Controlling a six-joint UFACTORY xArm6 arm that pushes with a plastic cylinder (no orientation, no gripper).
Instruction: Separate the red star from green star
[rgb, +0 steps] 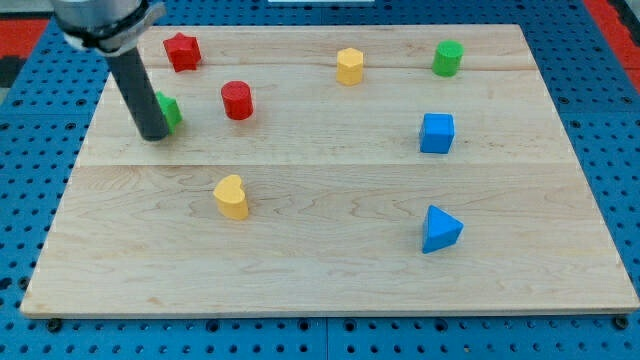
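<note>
Bright, even light from above across the wooden board (330, 260), no glare on the pale grain. Short soft shadows under each block, falling slightly toward the view's bottom, as below the yellow heart (231, 196) and blue triangle (440, 229). Sharp focus on the board; motion blur at the rod's upper end (100, 20). No visible edge distortion
</note>
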